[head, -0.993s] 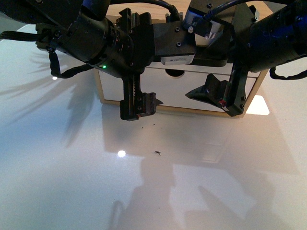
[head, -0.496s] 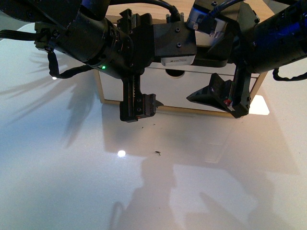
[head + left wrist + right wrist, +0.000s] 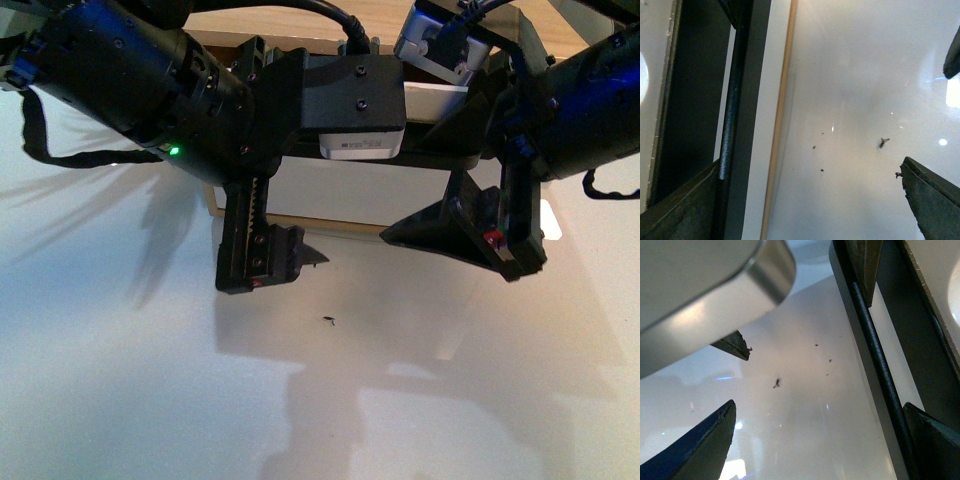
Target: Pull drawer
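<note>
The drawer (image 3: 350, 203) shows its white front in the wooden cabinet, mostly hidden behind both arms. Its long black bar handle (image 3: 430, 160) runs between the two grippers. In the left wrist view the handle (image 3: 730, 125) lies inside my open left gripper (image 3: 810, 200), right against one finger (image 3: 680, 210); the other finger (image 3: 935, 200) hangs out over the table. My right gripper (image 3: 815, 440) is open too, with the handle (image 3: 880, 375) next to its finger (image 3: 935, 440). In the front view, the left gripper (image 3: 280, 255) and the right gripper (image 3: 460, 235) hang in front of the drawer.
The cabinet's light wood frame (image 3: 300, 20) stands on a glossy white table (image 3: 150, 380). A small dark speck (image 3: 328, 321) lies on the table before the cabinet. The left gripper's fingertip (image 3: 735, 345) and a camera housing (image 3: 705, 280) show in the right wrist view.
Both arms have come nearer the camera and lower in the front view. They now cover the half-round notch, and the black handle shows between them.
</note>
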Robot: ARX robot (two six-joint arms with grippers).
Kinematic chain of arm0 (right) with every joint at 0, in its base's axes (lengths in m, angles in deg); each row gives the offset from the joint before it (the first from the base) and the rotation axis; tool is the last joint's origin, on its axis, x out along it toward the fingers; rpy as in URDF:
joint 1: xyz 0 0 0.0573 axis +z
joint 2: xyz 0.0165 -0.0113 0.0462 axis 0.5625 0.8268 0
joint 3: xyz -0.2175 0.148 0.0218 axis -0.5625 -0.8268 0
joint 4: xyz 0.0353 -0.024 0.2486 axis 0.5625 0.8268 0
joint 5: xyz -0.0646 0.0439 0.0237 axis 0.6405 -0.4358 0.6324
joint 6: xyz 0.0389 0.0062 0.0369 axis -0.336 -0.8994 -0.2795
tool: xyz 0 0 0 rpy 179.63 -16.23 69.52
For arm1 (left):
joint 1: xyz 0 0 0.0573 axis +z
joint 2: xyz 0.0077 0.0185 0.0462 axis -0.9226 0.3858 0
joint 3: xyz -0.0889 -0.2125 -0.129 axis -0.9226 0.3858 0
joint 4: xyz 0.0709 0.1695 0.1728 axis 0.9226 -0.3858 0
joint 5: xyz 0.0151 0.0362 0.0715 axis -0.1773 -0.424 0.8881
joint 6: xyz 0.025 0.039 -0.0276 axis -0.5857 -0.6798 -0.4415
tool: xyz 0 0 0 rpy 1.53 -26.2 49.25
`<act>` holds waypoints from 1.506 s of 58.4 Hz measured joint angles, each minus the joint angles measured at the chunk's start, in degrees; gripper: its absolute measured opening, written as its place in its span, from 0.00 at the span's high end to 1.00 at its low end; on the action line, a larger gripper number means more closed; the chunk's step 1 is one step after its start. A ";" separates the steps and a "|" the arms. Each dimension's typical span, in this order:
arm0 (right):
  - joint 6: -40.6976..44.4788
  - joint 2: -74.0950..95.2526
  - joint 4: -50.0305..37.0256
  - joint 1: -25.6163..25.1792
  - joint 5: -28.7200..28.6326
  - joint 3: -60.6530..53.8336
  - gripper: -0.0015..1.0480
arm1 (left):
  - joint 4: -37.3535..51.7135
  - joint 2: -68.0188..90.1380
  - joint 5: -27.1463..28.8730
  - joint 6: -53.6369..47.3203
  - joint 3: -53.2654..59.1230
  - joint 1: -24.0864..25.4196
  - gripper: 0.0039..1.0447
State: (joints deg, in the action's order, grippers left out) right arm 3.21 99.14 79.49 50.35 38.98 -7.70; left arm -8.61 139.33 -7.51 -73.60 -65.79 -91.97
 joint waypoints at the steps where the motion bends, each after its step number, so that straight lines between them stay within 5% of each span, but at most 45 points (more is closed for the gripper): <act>1: 0.00 -0.26 0.09 0.07 -0.04 -0.26 0.09 | -0.28 -0.26 -0.09 -0.04 0.24 -0.07 0.07; 33: -1.05 -10.99 2.43 3.30 -0.79 -11.19 0.09 | -5.53 -10.51 -1.92 -1.49 10.67 -2.25 0.07; 61: -17.27 -32.17 -10.29 -1.40 -3.39 -23.85 0.09 | 21.24 -29.51 -2.84 20.24 26.75 -3.69 0.07; 76: -33.33 -53.83 -18.27 -8.61 2.05 -35.54 0.09 | 34.47 -49.75 10.43 37.97 39.67 -0.50 0.07; 88: -43.82 -72.57 -16.98 -20.37 8.90 -42.60 0.09 | 25.42 -72.87 20.85 55.56 48.54 6.25 0.07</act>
State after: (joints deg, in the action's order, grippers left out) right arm -40.62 26.57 62.51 29.98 47.88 -50.30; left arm 16.81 66.46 13.34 -18.04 -17.25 -85.72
